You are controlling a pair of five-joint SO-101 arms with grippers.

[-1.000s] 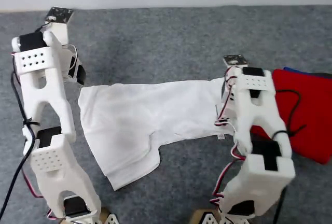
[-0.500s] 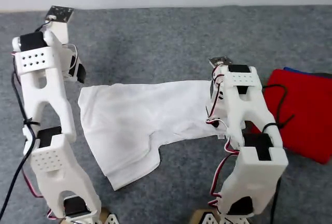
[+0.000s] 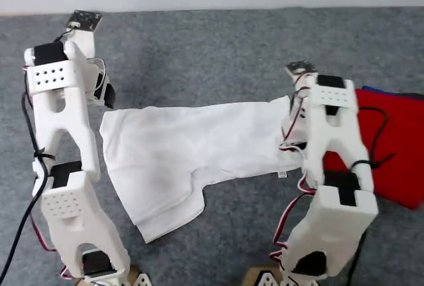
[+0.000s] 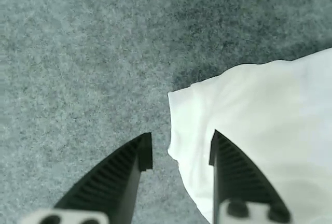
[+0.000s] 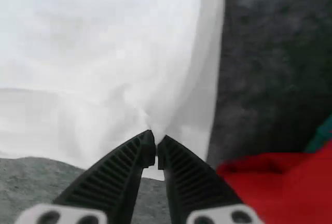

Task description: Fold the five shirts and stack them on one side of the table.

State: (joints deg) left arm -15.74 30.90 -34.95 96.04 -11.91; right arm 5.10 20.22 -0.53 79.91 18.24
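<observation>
A white shirt [image 3: 179, 147] lies spread across the middle of the grey table, partly folded, one sleeve toward the front. My left gripper [image 4: 177, 154] hangs open over the shirt's far left corner [image 4: 179, 99], one finger on each side of the hem. My right gripper [image 5: 156, 149] is shut on a pinch of the white shirt [image 5: 104, 53] near its right edge. In the high view the right arm [image 3: 328, 134] covers that edge. A folded red shirt [image 3: 391, 147] lies at the right, with blue cloth [image 3: 374, 89] peeking out beneath it.
Bare grey table [image 3: 199, 47] stretches behind the shirt up to the pale back wall. The red shirt [image 5: 270, 182] lies close beside the right gripper. Both arm bases stand at the front edge.
The right arm swung left half a second ago, then back right toward the red shirt. The left arm shifted slightly right.
</observation>
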